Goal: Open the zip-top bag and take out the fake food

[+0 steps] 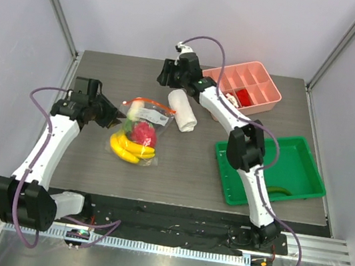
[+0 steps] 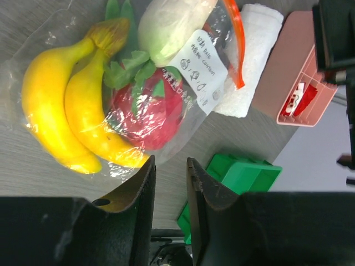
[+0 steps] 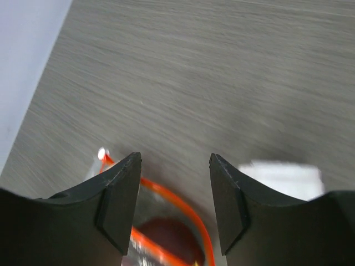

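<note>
The clear zip-top bag [image 1: 139, 130] lies on the table left of centre, its orange-red zip strip [image 1: 155, 104] at the far end. Inside are yellow bananas [image 2: 66, 116], a pink-red dragon fruit [image 2: 147, 113] and a white oblong vegetable [image 2: 166, 25]. My left gripper [image 2: 170, 160] sits at the bag's near-left edge, jaws narrowly apart with nothing between them. My right gripper [image 3: 175, 158] hovers open over the zip strip [image 3: 172, 199], whose two sides stand parted. A dark red fruit [image 3: 166, 241] shows below. In the top view the left gripper [image 1: 113, 119] is beside the bag and the right gripper [image 1: 165, 77] is beyond it.
A rolled white towel [image 1: 182, 110] lies right of the bag's zip end. A pink divided tray [image 1: 245, 86] stands at the back right. A green tray [image 1: 295, 158] at the right holds a dark green item [image 1: 279, 189].
</note>
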Action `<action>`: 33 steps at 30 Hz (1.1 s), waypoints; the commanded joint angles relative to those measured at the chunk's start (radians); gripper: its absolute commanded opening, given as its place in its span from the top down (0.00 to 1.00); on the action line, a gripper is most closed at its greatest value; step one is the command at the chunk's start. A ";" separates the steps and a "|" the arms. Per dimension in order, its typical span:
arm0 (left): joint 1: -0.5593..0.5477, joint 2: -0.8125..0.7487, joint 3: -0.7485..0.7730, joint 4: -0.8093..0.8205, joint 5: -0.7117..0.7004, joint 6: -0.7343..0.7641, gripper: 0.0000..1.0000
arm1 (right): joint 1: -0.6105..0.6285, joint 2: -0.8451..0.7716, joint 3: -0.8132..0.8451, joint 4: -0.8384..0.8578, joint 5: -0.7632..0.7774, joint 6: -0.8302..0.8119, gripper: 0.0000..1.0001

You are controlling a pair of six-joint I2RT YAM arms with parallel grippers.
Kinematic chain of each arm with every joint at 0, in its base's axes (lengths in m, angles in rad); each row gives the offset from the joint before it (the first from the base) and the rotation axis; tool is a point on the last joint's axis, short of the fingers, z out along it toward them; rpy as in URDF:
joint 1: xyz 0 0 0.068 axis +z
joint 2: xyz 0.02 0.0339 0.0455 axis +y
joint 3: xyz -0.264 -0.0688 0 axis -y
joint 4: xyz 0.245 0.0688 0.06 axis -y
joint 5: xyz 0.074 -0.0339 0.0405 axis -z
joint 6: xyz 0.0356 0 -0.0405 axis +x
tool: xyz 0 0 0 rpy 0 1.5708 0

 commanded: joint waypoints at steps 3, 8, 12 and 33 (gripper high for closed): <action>-0.008 -0.108 -0.090 -0.058 -0.046 -0.028 0.73 | 0.024 0.218 0.300 0.063 -0.193 0.012 0.45; -0.021 -0.191 -0.222 -0.186 -0.050 -0.068 0.73 | 0.053 0.281 0.289 0.120 -0.262 0.029 0.46; -0.021 -0.223 -0.294 -0.230 -0.040 -0.081 0.75 | 0.067 0.342 0.299 0.155 -0.316 0.069 0.47; -0.018 0.180 -0.298 0.055 -0.228 -0.040 0.74 | 0.082 0.112 -0.059 0.108 -0.413 0.173 0.57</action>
